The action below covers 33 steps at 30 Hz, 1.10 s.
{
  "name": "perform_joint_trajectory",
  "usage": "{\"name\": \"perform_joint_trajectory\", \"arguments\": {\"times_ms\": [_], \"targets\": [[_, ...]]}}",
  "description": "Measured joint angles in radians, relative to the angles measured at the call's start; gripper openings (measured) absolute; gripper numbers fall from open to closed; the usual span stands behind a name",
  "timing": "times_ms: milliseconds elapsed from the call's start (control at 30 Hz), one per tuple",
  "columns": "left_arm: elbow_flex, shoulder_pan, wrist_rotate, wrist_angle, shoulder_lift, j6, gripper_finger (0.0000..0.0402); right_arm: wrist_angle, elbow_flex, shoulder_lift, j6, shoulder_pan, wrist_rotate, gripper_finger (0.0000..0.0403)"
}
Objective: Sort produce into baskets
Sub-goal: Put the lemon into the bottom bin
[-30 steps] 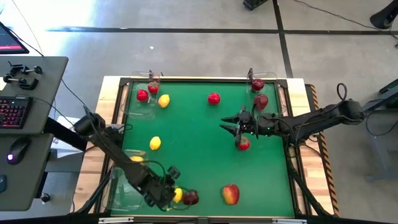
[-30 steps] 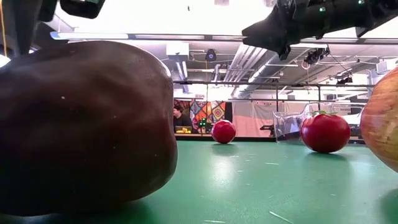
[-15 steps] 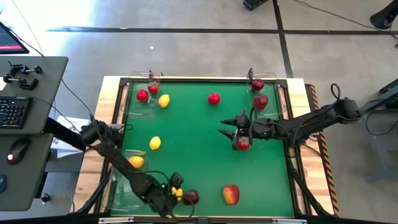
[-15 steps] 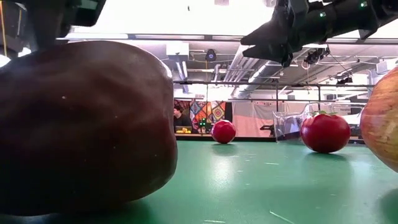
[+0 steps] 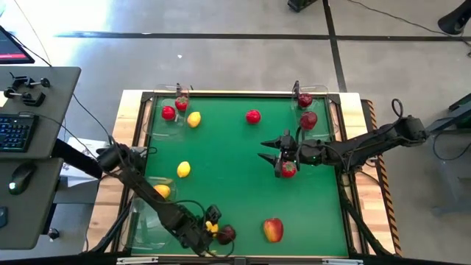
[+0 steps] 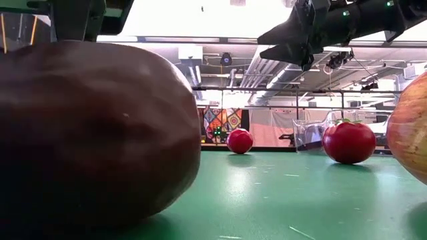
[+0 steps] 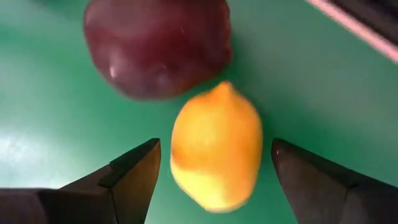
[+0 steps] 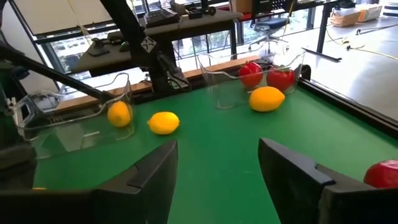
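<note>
Down near, the left gripper [image 7: 211, 180] gapes around a lemon [image 7: 216, 146] touching a dark apple [image 5: 226, 233]. Mid-table, the right gripper [image 5: 278, 153] hangs spread above a red fruit [image 5: 288, 170]. Baskets [image 5: 171, 112] hold five; seven remain loose.

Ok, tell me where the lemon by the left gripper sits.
High view: the lemon lies at the table's near edge, touching the dark red apple, between the left gripper's open jaws.

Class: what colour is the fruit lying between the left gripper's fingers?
Yellow-orange: the lemon, clearest in the left wrist view.
</note>
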<state>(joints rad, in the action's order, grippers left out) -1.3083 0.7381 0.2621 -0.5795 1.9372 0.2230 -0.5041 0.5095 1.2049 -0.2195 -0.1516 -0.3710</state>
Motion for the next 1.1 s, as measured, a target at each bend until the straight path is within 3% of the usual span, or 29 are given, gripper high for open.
{"name": "perform_joint_trajectory", "arguments": {"times_ms": [233, 467, 867, 1100], "targets": [[0.000, -0.012, -0.026, 0.026, 0.013, 0.067, 0.0294, 0.003, 0.000, 0.000, 0.000, 0.000, 0.002, 0.0216], [0.000, -0.039, -0.077, 0.016, 0.020, -0.004, 0.0291, 0.006, 0.000, 0.000, 0.003, 0.000, 0.003, 0.0216], [0.000, -0.058, -0.123, 0.006, 0.022, -0.065, 0.0221, 0.006, 0.000, 0.000, 0.004, 0.000, 0.003, 0.0216], [0.000, -0.058, -0.122, -0.075, 0.004, -0.078, 0.0209, 0.006, 0.000, 0.000, 0.004, 0.000, 0.003, 0.0216]]}}
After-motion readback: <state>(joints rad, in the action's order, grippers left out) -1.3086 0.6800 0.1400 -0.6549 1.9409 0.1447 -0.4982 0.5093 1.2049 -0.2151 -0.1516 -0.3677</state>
